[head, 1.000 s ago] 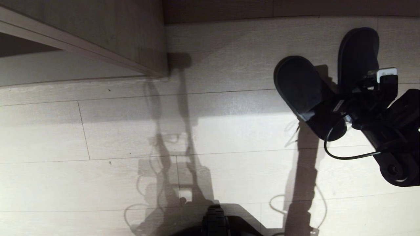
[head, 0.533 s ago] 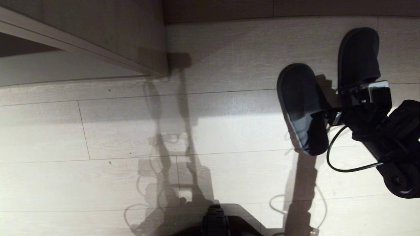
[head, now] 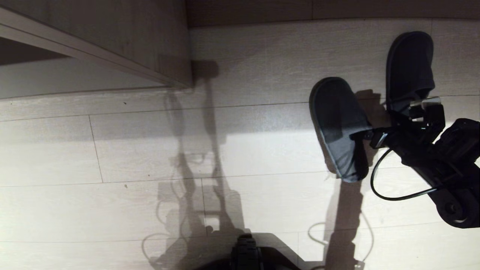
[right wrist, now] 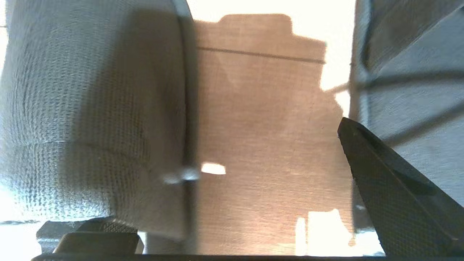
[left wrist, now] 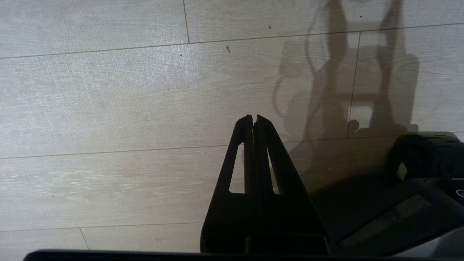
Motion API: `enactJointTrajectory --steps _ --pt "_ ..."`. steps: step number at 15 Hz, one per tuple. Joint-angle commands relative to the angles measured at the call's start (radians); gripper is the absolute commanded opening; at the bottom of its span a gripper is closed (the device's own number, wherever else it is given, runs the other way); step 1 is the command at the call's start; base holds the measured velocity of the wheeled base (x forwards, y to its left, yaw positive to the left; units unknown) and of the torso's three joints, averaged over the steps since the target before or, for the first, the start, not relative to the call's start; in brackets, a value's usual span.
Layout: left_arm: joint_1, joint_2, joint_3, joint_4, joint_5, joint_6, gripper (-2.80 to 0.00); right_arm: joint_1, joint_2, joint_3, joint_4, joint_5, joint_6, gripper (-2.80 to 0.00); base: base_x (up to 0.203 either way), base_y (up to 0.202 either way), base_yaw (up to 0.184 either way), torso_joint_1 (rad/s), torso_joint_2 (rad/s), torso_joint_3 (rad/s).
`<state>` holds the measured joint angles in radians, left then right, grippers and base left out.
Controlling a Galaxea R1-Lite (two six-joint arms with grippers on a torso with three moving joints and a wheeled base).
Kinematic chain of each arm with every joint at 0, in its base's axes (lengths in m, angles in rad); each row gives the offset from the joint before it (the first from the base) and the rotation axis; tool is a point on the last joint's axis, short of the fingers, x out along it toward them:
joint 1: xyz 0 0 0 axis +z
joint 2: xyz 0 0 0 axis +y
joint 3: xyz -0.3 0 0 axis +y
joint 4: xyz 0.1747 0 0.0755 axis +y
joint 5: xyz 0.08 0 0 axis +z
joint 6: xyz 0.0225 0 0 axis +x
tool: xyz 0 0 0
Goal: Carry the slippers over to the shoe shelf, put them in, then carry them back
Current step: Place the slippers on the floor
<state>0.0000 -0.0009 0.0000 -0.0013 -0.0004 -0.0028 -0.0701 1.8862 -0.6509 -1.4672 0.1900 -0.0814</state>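
On the pale plank floor (head: pixel 150 150), far right: two soft dark fabric slippers (head: pixel 339 127) lie side by side. My right gripper (head: pixel 393 120) sits between them, spread wide, gripping nothing. Best withdraw straight, snagging neither.

I count 2 slippers (head: pixel 339 123) on the floor (head: pixel 150 150), 1 wood-grain cabinet corner (head: pixel 142 41), 1 black cable (head: pixel 393 187), and 2 of my arms, 1 in head view.

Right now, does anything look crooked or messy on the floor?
A little. The slippers sit splayed apart on the floor, toes angled differently, not a neat pair. The right claw is open between their heel ends. Nothing looks spilled or broken.
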Motion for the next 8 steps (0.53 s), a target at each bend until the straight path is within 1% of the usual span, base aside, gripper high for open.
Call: enactJointTrajectory --steps 1,4,6,8 --pt "0.0 0.001 0.0 0.0 0.0 0.0 -2.8 -0.01 0.011 -0.003 -0.013 0.029 0.017 0.0 0.0 0.0 0.0 0.0 0.0 0.0" --pt "0.0 -0.001 0.0 0.0 0.0 0.0 -2.8 -0.018 0.012 -0.011 -0.061 0.093 0.064 0.0 0.0 0.0 0.0 0.0 0.0 0.0" --pt "0.0 -0.001 0.0 0.0 0.0 0.0 -2.8 -0.02 0.011 -0.013 -0.063 0.103 0.071 0.0 0.0 0.0 0.0 0.0 0.0 0.0" --pt "0.0 -0.001 0.0 0.0 0.0 0.0 -2.8 -0.024 0.018 -0.012 -0.062 0.134 0.069 0.0 0.0 0.0 0.0 0.0 0.0 0.0"
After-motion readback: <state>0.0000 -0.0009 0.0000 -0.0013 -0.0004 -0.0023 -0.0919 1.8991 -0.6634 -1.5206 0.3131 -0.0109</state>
